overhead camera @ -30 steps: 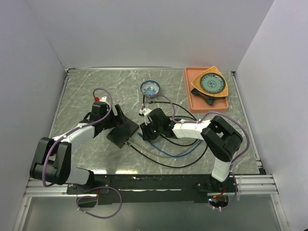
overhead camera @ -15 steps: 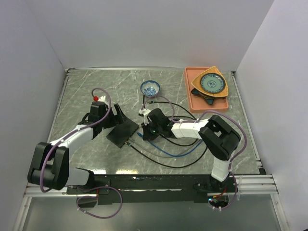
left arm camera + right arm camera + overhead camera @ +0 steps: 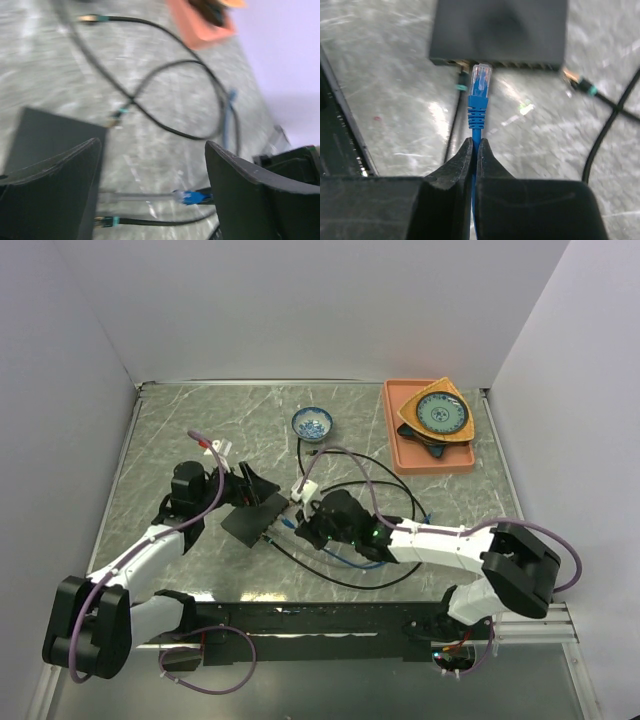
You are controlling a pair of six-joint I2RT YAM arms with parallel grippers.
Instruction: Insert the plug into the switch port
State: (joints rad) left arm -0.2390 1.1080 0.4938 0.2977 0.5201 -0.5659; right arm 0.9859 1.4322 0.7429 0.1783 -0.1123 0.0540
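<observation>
The plug (image 3: pixel 481 80), a clear tip on a ribbed blue boot, points at the socket row of the switch (image 3: pixel 497 30), a flat matte-black box on the grey veined table (image 3: pixel 180 430), and sits just short of it. The right gripper (image 3: pixel 474 146) is clenched on the plug behind its boot. The left gripper (image 3: pixel 152 150) stands spread wide by the switch, empty.

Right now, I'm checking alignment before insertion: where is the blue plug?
Right wrist view, centre: the blue plug juts from the right hand, its tip at the port edge of the switch, just right of a black cable's connector.
</observation>
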